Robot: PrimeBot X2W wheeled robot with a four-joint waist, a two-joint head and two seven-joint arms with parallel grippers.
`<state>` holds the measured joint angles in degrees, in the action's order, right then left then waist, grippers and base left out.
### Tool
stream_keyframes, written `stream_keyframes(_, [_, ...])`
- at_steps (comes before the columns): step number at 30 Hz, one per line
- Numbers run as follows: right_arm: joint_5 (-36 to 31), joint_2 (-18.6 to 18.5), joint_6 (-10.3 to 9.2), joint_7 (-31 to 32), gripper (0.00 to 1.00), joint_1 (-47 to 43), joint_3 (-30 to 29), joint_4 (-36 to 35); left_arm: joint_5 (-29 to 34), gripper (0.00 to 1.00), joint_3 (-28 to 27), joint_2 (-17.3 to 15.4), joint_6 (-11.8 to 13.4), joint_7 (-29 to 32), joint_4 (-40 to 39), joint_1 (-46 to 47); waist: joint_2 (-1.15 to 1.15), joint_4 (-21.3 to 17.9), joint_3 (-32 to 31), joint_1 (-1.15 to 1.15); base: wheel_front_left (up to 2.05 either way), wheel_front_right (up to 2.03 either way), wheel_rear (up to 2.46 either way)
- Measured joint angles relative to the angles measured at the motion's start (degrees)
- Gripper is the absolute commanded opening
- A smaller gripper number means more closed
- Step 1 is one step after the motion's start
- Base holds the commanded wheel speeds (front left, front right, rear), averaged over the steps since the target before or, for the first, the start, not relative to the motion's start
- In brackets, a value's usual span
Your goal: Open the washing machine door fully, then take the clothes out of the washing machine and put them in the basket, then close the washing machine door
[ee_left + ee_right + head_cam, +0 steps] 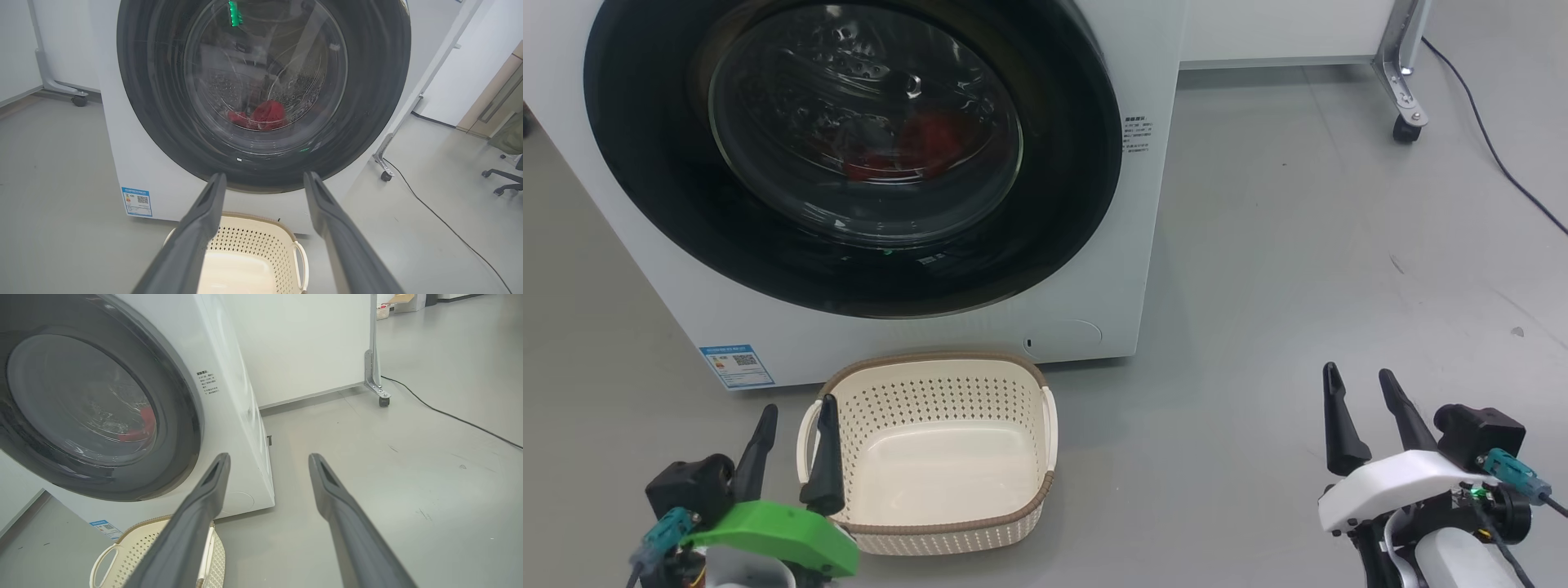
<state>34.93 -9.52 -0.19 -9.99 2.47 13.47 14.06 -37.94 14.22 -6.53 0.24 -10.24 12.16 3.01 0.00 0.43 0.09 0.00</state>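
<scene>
- washing machine: white front-loader on grey floor; blue sticker at lower left of its front.
- washing machine door: round, glossy black w/ glass bowl in centre; shut flat against machine front.
- clothes: red fabric seen thru the glass, lying low in the drum behind the shut door. Stripes/marks too blurred to tell.
- basket: cream, perforated sides, brown rim, white side handles; upright on floor just in front of machine, below the door; pale bottom shows.
- left claw: open, fingers spread, gripping nothing. It hovers at basket's left side; in head view one finger overlaps the left handle. In left wrist view the fingers point at door's lower edge, w/ basket btwn them.
- right claw: open, nothing btwn fingers. It hovers over bare floor, well to right of basket and machine. In right wrist view the fingers point past machine's right front corner.
- Bkgd: wheeled metal leg and black cable on floor, right of machine.
</scene>
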Motion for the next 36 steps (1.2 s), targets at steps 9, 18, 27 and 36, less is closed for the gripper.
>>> stream_keyframes(9, [-6.75, -0.01, -0.94, -1.94, 1.0, 0.0, 1.88, -0.56, 6.06, 1.0, 1.27, 0.15, 0.88, -1.75, -0.12, 0.0, 0.0, 0.02, 0.12, 0.0, 0.0, 0.0, 0.0])
stream_keyframes(18, [-13.17, -0.05, -1.76, -3.55, 1.0, -0.01, 3.19, -1.13, 12.04, 1.0, 2.38, 0.29, 1.57, -3.41, -0.2, -0.01, 0.0, 0.03, 0.24, 0.0, 0.0, 0.0, 0.0])
stream_keyframes(27, [-15.51, 0.13, -2.33, -4.28, 1.0, -0.01, 3.25, -1.65, 14.52, 1.0, 2.6, 0.46, 1.75, -4.04, -0.13, -0.01, 0.0, 0.06, 0.51, 0.0, 0.0, 0.0, 0.0])
stream_keyframes(36, [-15.92, 0.63, -2.32, -4.28, 1.0, -0.07, 2.23, -1.72, 14.52, 1.0, 2.43, 0.86, 1.75, -4.04, 0.52, -0.01, 0.0, 0.21, 0.79, 0.0, 0.0, 0.0, 0.0])
